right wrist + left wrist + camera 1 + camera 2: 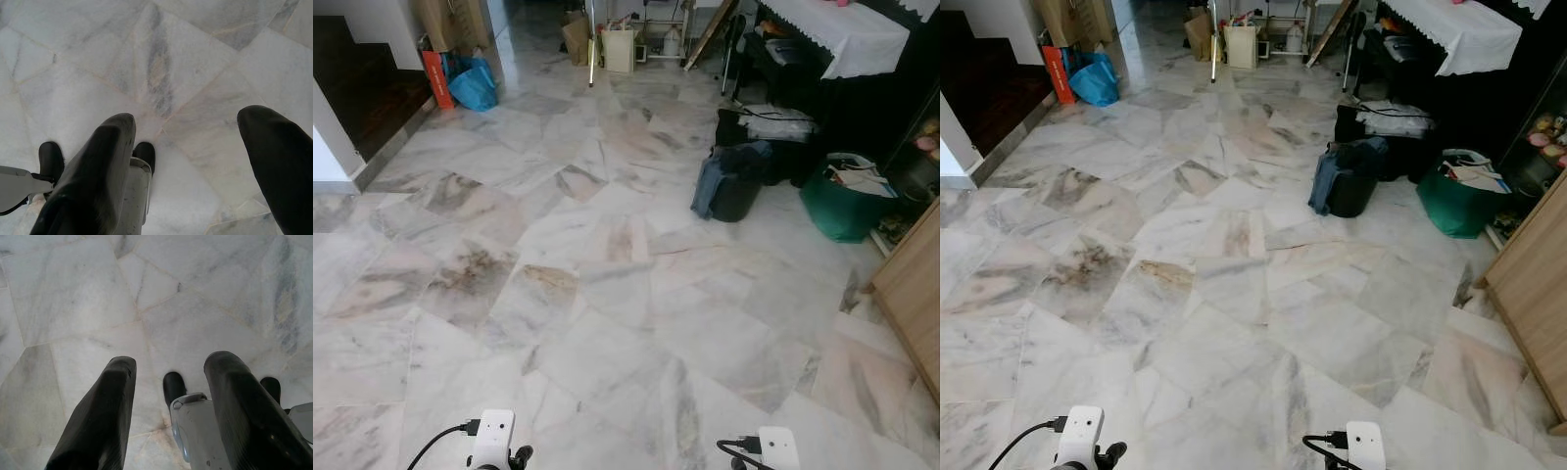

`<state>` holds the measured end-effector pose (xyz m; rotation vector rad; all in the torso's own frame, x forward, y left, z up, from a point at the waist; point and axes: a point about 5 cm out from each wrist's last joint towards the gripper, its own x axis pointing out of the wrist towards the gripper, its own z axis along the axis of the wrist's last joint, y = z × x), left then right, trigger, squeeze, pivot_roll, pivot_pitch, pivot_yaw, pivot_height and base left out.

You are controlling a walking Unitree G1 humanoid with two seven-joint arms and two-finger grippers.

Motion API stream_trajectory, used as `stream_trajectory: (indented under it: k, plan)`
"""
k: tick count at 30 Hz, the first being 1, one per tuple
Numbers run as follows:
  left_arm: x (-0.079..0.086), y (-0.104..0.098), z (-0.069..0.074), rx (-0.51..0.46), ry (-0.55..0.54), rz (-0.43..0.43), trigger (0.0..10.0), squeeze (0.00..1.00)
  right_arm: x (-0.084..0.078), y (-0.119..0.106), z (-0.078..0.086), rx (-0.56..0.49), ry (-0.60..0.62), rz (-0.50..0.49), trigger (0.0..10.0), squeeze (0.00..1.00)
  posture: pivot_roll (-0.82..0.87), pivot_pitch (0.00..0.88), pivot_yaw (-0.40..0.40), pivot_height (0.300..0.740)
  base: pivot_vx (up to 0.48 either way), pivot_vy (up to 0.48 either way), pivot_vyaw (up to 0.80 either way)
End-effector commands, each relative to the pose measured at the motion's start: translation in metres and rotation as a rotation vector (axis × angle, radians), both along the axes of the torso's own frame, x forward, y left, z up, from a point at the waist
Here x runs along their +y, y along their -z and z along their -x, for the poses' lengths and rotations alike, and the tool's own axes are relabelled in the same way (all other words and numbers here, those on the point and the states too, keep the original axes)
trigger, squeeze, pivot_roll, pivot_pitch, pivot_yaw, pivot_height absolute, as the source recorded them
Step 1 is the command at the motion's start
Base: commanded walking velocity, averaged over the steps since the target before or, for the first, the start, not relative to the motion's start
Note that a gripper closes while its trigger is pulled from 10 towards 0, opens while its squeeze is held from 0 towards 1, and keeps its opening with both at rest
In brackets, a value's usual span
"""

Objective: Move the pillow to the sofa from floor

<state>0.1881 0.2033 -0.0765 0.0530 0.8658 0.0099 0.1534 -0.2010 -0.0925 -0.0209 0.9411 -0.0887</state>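
No lettering, label, brand or number is legible anywhere; the orange bag and the cream bag at the far wall are too small to read.

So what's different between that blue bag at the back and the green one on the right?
The blue bag is bright, shiny plastic, standing at the far left beside an orange bag. The green bag is dark, looks like soft cloth, sits nearer on the right by a wooden cabinet, and its open top shows papers or cloth. What the blue bag holds cannot be seen. Both rest on the marble floor.
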Motion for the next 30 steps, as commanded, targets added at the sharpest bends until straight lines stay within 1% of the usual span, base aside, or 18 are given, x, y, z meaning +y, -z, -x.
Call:
stream_trajectory:
  k: [1, 8, 9, 10, 11, 12, 23, 30]
  plan:
    - [0.027, 0.008, 0.024, 0.149, -0.004, -0.057, 10.0, 0.0, 0.006, -0.002, -0.011, 0.019, 0.122, -0.117, 10.0, 0.0, 0.08, 0.0, -0.05, 0.74, 0.0, 0.0, 0.0]
    - [0.027, 0.008, 0.025, 0.15, -0.005, -0.058, 10.0, 0.0, 0.006, -0.001, -0.011, 0.022, 0.119, -0.118, 10.0, 0.0, 0.08, 0.0, -0.049, 0.74, 0.0, 0.0, 0.0]
    - [0.027, 0.008, 0.025, 0.154, 0.004, -0.062, 10.0, 0.0, 0.005, 0.002, -0.003, 0.047, 0.125, -0.119, 10.0, 0.0, 0.08, 0.0, -0.048, 0.74, 0.0, 0.0, 0.0]
    - [0.027, 0.008, 0.025, 0.154, 0.004, -0.062, 10.0, 0.0, 0.005, 0.002, -0.003, 0.047, 0.125, -0.119, 10.0, 0.0, 0.08, 0.0, -0.048, 0.74, 0.0, 0.0, 0.0]
    - [0.028, 0.008, 0.025, 0.159, 0.015, -0.066, 10.0, 0.0, 0.004, 0.006, 0.007, 0.079, 0.133, -0.121, 10.0, 0.0, 0.08, 0.0, -0.048, 0.74, 0.0, 0.0, 0.0]
    - [0.028, 0.008, 0.025, 0.159, 0.018, -0.068, 10.0, 0.0, 0.004, 0.007, 0.009, 0.086, 0.134, -0.12, 10.0, 0.0, 0.08, 0.0, -0.048, 0.74, 0.0, 0.0, 0.0]
    - [0.029, 0.008, 0.025, 0.161, 0.021, -0.075, 10.0, 0.0, 0.003, 0.007, 0.011, 0.093, 0.138, -0.123, 10.0, 0.0, 0.08, 0.0, -0.047, 0.74, 0.0, 0.0, 0.0]
    - [0.029, 0.006, 0.021, 0.141, 0.04, -0.09, 10.0, 0.0, 0.002, 0.007, 0.01, 0.087, 0.132, -0.119, 10.0, 0.0, 0.08, 0.0, -0.035, 0.74, 0.0, 0.0, 0.0]
